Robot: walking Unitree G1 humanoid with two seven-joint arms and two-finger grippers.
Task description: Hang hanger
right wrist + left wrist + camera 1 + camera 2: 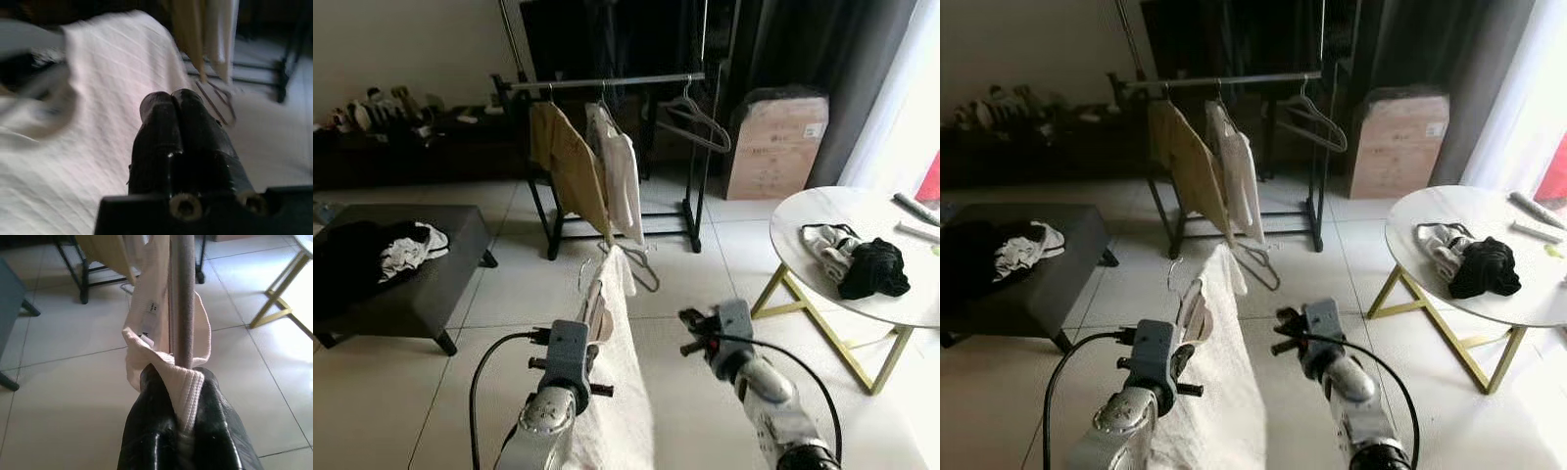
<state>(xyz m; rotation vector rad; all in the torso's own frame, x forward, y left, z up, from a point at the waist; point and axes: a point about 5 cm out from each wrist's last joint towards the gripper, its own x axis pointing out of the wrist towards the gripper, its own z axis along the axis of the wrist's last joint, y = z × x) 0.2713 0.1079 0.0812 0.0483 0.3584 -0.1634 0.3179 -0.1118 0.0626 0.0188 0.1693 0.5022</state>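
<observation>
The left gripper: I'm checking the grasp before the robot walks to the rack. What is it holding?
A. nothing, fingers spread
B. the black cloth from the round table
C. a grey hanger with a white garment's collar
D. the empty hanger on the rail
C: the left gripper is shut on the grey hanger and the white garment draped on it.

Daylight enters from the right past the curtain [901,88], overexposed there. Tiled floor [519,284] bright; back wall and clothes rack [607,83] dim, shadowed. Right wrist view soft, the white garment [98,98] blurred. Left wrist view sharper, floor glare at its edge.
</observation>
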